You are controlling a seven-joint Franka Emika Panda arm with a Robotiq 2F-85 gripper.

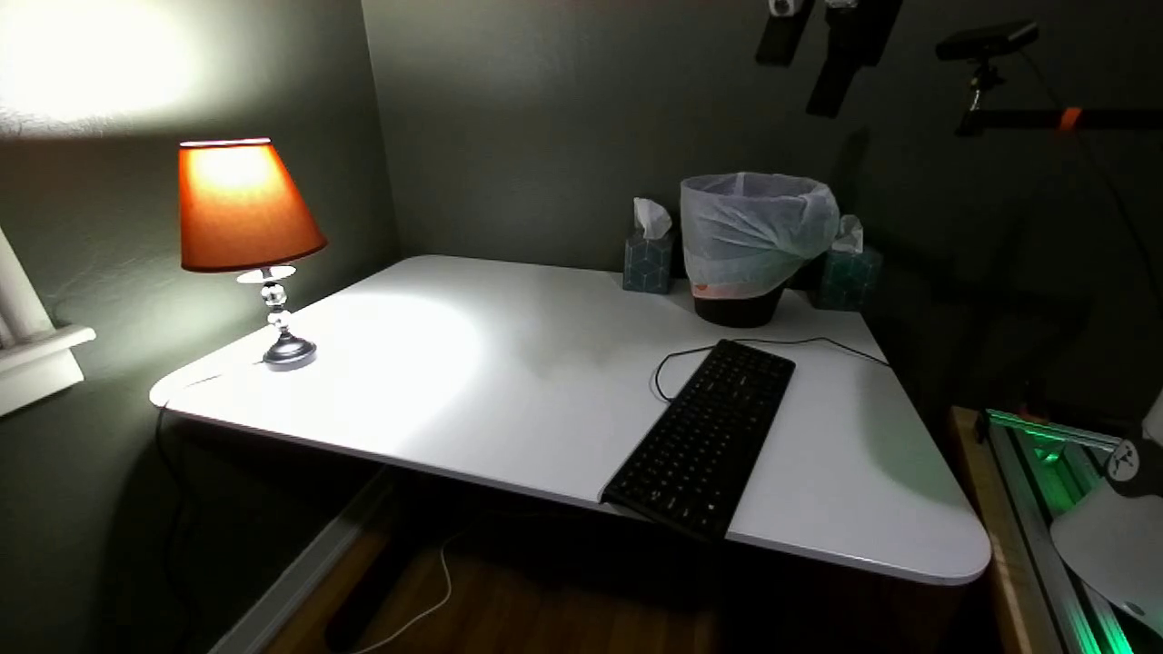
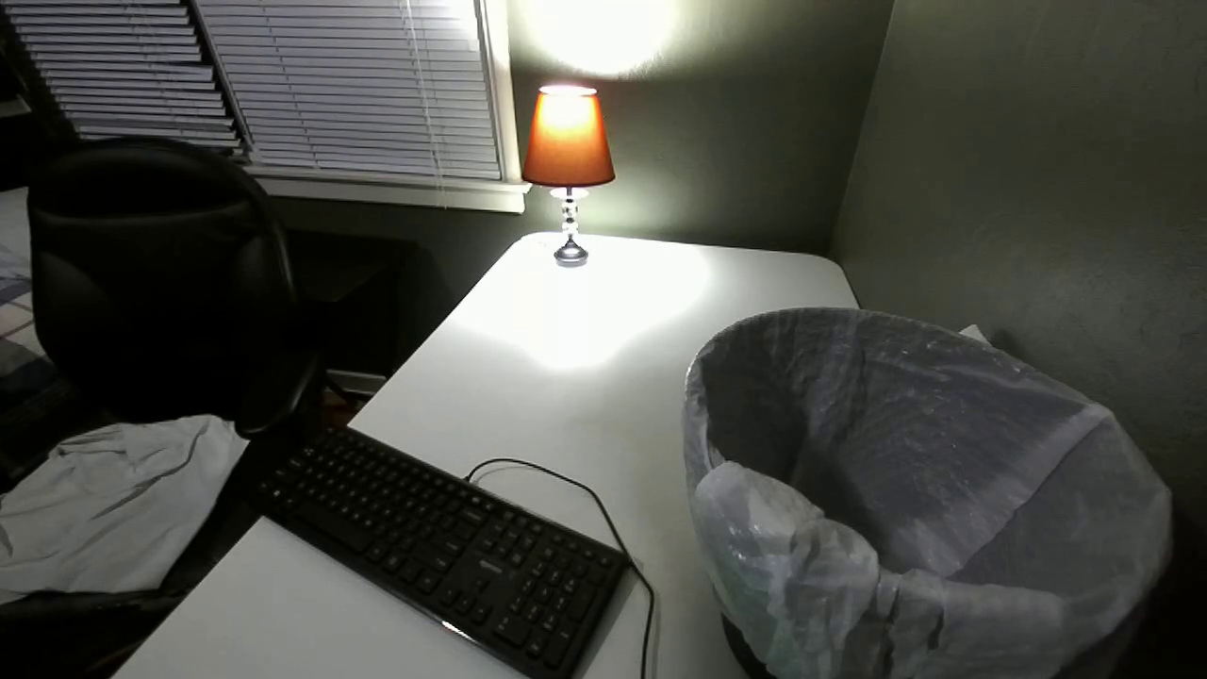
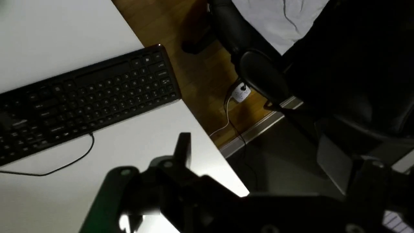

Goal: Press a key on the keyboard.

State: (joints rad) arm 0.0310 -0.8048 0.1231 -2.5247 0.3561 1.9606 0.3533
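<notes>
Your fingers [image 1: 830, 89] are apart, up high and well clear of the keyboard [image 1: 709, 431]. It's flat on the white worktop [image 1: 545, 354], one end poking past the edge, cable [image 3: 40, 175] looping off its long side. Lined bin [image 1: 750, 236] near its other end, tissue boxes [image 1: 647, 265] either side of that; lit lamp [image 1: 243, 213] by a corner.

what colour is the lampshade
Orange, glowing yellowish near the top; the lampshade shows best in an exterior view, where it appears largest.
</notes>
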